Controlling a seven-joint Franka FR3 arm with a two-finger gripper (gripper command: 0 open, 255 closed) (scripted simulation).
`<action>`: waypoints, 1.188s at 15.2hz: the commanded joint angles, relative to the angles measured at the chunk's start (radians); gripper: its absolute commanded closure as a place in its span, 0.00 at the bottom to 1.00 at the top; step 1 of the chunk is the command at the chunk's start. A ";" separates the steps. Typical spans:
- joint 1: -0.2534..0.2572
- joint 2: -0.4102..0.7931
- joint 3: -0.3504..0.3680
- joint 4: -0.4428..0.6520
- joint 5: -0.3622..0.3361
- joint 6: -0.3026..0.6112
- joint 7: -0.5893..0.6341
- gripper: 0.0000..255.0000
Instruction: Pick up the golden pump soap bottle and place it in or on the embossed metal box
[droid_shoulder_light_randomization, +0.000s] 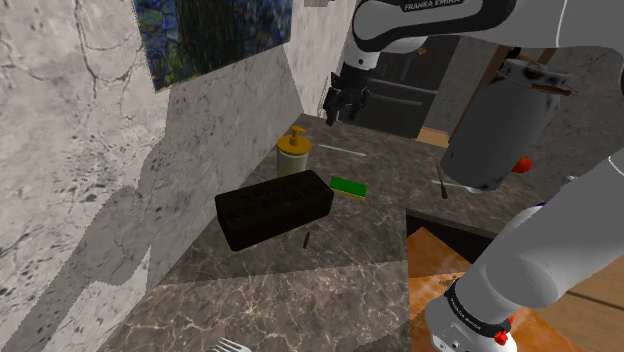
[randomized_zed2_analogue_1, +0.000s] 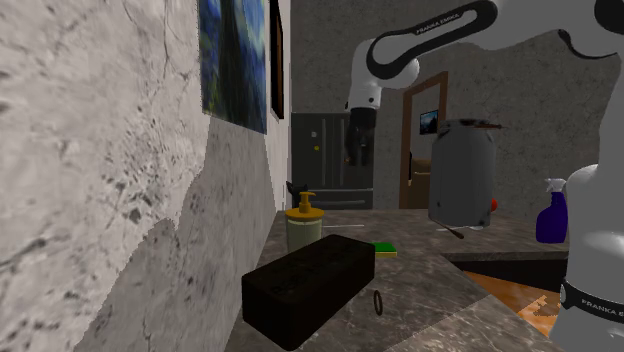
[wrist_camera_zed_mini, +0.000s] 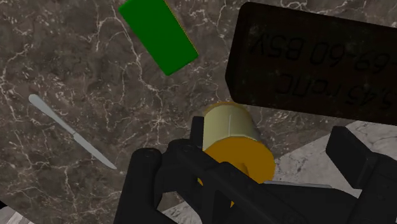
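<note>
Fingers (wrist_camera_zed_mini: 147, 181) spread wide, empty; gripper (droid_shoulder_light_randomization: 338, 104) hangs above one golden pump bottle (wrist_camera_zed_mini: 232, 127), upright on counter (droid_shoulder_light_randomization: 300, 290) just beside one dark box (droid_shoulder_light_randomization: 272, 207). One green sponge (wrist_camera_zed_mini: 158, 35), one knife (wrist_camera_zed_mini: 70, 130). Second exterior view adds one blue spray bottle (randomized_zed2_analogue_1: 550, 212).

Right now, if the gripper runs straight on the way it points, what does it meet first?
Most likely the golden pump soap bottle: in the wrist view its top sits between the open fingers. The gripper hangs well above it, so depth is uncertain; the dark box stands close beside.
</note>
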 joint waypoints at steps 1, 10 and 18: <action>0.001 0.083 0.001 0.063 0.000 0.015 -0.003 0.00; 0.013 0.458 0.012 0.426 -0.008 0.004 0.003 0.00; 0.020 0.640 0.015 0.592 -0.012 0.011 0.007 0.00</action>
